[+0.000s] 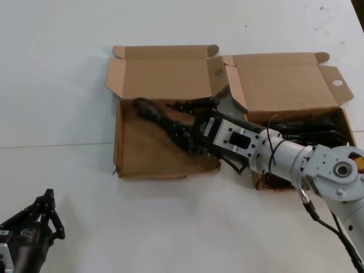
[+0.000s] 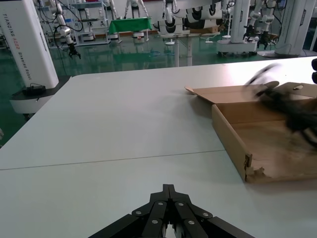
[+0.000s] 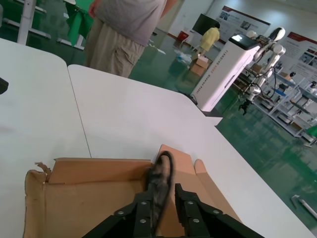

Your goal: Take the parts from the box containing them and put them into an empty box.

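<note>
White worktop (image 1: 68,85) fills the scene, with a green-floored hall of other robots beyond it. On it sit 2 shallow brown cardboard mailer boxes side by side, lids hinged open. The left-hand box, ragged along its front edge, is the one being filled. Just beside it, the right-hand box holds the remaining black coiled power cords (image 1: 310,128).

The right gripper (image 1: 185,122) reaches across into the receiving box, its fingers (image 3: 143,213) clamped on 1 black coiled cord (image 1: 151,111) that trails out towards the back wall. The left gripper (image 1: 45,213) waits near the front of the worktop with its fingers together.

To place it well, I judge the cord should be lowered until it rests on the box floor before the fingers part. Releasing low keeps the floppy bundle from springing over the wall, and withdrawing straight up avoids snagging a loop.
</note>
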You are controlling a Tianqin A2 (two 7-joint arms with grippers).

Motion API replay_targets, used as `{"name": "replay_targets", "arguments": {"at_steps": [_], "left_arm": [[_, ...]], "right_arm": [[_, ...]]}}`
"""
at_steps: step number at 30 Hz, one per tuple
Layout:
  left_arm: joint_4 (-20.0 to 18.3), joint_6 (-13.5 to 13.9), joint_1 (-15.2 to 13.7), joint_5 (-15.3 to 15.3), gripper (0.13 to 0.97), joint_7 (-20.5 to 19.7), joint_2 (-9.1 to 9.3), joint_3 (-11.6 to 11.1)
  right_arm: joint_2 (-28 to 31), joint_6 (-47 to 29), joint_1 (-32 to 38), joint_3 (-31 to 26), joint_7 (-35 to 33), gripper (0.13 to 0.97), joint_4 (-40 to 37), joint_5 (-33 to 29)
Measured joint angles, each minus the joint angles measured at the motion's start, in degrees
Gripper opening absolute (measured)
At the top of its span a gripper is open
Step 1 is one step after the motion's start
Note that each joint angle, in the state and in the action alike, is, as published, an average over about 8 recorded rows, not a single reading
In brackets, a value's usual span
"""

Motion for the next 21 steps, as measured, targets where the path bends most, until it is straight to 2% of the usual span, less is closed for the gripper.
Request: {"name": "replay_targets", "arguments": {"at_steps": [6, 14, 15, 21], "left_arm": [[0.0, 0.0, 0.0, 0.0, 0.156, 0.0, 0.0, 0.0], [0.0, 0.0, 0.0, 0.0, 0.156, 0.0, 0.0, 0.0], [0.0, 0.0, 0.0, 0.0, 0.156, 0.0, 0.0, 0.0], [0.0, 0.0, 0.0, 0.0, 0.156, 0.0, 0.0, 0.0]], "right_arm": [[1.37, 1.57, -0.1, -1.98, 0.0, 0.184, 1.44, 1.22], [6.47, 4.2, -2.9, -2.68, 0.0, 0.348, 11.59, -1.07], [7.24, 4.41, -3.55, -2.4, 0.0, 0.348, 13.37, -1.65], [10.86, 5.13, -8.82, 0.81, 0.0, 0.483, 23.83, -4.51]]}}
